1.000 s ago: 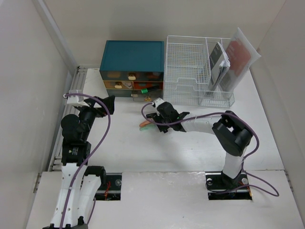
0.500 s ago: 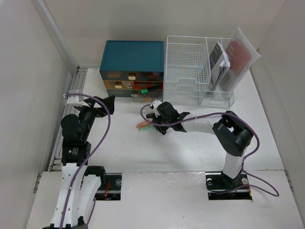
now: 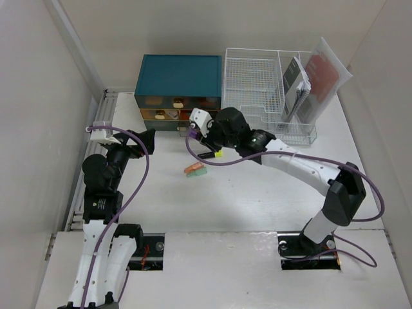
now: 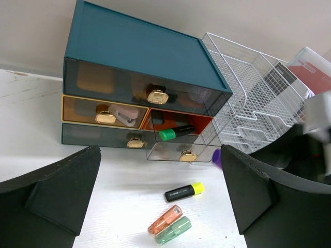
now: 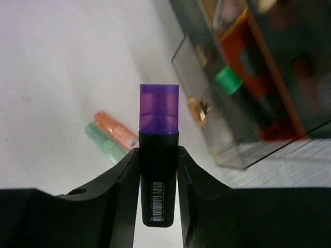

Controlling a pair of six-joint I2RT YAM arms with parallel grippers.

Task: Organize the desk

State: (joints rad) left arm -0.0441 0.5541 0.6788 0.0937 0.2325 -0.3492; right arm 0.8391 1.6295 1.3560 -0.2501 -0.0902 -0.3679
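The white desk [image 3: 257, 193] carries a teal drawer box [image 3: 180, 74] at the back. My right gripper [image 5: 159, 155] is shut on a black highlighter with a purple cap [image 5: 159, 116] and holds it above the desk, just in front of the box's open clear middle drawer [image 5: 227, 139]. In the top view the right gripper [image 3: 207, 140] hovers by that drawer. A black highlighter with a yellow cap [image 4: 184, 191], an orange one [image 4: 165, 220] and a green one [image 4: 174, 230] lie on the desk. My left gripper [image 4: 160, 201] is open and empty, to their left.
A white wire-mesh file rack [image 3: 254, 90] stands right of the drawer box, with notebooks [image 3: 296, 87] in its right section. A green-capped marker [image 4: 176, 133] lies in the orange drawer. Walls close in on the left, back and right.
My right gripper has risen from beside the orange and green highlighters and moved back toward the drawer box with the purple highlighter. The yellow-capped highlighter now shows on the desk. The left arm is still.
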